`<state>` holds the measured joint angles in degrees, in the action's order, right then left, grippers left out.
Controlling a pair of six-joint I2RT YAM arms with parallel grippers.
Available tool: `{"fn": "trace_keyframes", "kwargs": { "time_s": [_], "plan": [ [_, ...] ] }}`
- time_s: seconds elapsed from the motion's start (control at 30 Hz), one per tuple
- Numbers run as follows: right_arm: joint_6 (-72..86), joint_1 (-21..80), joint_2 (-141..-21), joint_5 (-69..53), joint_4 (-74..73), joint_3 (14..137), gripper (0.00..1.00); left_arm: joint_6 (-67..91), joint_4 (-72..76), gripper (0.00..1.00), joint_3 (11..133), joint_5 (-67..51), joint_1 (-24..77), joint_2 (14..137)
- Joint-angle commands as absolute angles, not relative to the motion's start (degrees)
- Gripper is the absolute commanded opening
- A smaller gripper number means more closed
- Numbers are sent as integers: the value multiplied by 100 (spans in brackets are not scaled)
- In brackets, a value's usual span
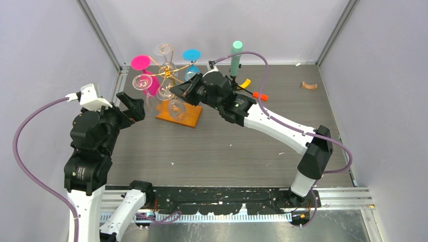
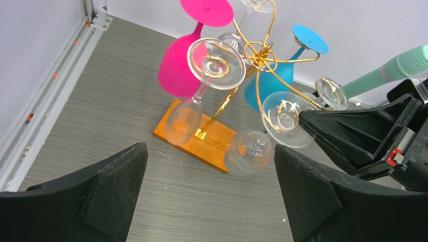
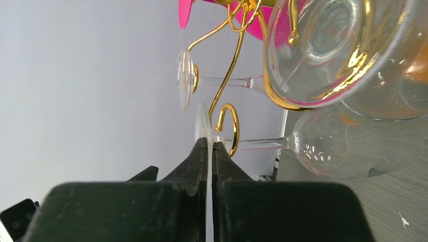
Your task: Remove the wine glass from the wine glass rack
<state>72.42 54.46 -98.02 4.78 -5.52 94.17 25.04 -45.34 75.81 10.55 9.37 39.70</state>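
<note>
On the grey table (image 1: 227,146) the wine glass rack (image 1: 191,120) stands toward the far-left corner. Its gold arms are hung with several glasses, among them a pink glass (image 2: 176,70) and a blue glass (image 2: 267,83). The wine glass (image 2: 246,154) in hand is a clear one on the side facing the front edge, hanging foot-up with its bowl just over the wooden base. The right gripper (image 3: 209,143) has its fingers all but together, pinching the thin rim of that glass's foot edge-on. The stem runs away from the fingertips, through a gold curl, to the bowl beyond. The left gripper (image 2: 209,151) gapes wide on the rack's left-edge side and holds nothing. The step looks like drawing the glass out. I would slide the stem along the curl toward its open end, keeping it in line with the wire and moving slowly, since a pinch on so thin a rim may let the bowl swing into its neighbours.
</note>
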Motion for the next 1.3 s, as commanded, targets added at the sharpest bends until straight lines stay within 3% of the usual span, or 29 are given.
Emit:
{"fn": "trace_keyframes", "kwargs": {
  "time_s": [0.0, 0.73, 1.27],
  "plan": [
    [7288, 5501, -9545, 406, -26, 9708, 0, 2443, -4491, 100, 7559, 1156, 961, 3920],
    [7097, 5504, -10285, 576, -54, 10589, 0, 2347, -4519, 100, 7589, 1300, 1006, 3911],
    [6633, 5520, -10253, 1700, -125, 10826, 0, 2344, -4540, 100, 7570, 1294, 1020, 3903]
  ]
}}
